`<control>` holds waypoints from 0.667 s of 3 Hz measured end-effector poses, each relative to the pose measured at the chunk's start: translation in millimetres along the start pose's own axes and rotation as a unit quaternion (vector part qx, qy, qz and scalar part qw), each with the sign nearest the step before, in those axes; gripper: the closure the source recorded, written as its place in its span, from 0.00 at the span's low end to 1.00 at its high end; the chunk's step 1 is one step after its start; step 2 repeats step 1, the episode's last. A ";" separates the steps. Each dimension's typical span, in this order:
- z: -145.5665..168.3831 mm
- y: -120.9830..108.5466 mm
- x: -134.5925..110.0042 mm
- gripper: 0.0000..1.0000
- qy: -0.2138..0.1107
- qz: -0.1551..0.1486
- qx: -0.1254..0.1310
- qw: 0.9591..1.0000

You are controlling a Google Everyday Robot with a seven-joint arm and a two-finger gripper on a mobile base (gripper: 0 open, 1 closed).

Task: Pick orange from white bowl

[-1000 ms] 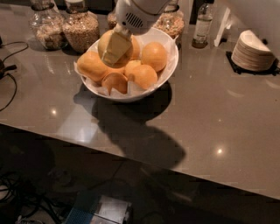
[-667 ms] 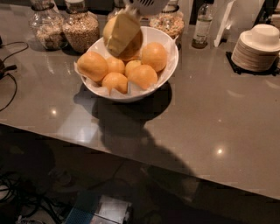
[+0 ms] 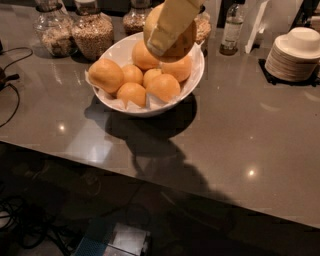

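Reaching arm (camera view): enters from the top edge, its upper part cut off, and slants down and left over the far side of the white bowl.
gripper: clamped around the orange; one pale finger lies diagonally across the front of the fruit and the other is hidden behind it.
orange: held in the air above the bowl's far rim, clear of the fruit below.
white bowl: stands on the grey countertop, lined with paper and holding a heap of deeper-orange fruits.
back row: glass jars and a bottle stand behind the bowl.
right side: a stack of small plates sits well apart from the bowl.
change over one second: the gripper was down among the fruits; now it is raised with the orange.
change since 0.7 s ago: the orange has moved slightly up and to the right, while the bowl, jars and plates have stayed put.
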State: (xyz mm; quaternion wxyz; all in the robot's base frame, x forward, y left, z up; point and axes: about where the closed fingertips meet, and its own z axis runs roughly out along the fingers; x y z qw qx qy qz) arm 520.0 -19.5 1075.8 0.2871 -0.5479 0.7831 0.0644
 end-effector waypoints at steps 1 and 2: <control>0.0 0.0 0.0 1.00 0.000 0.000 0.000 1.000; 0.0 0.0 0.0 1.00 0.000 0.000 0.000 1.000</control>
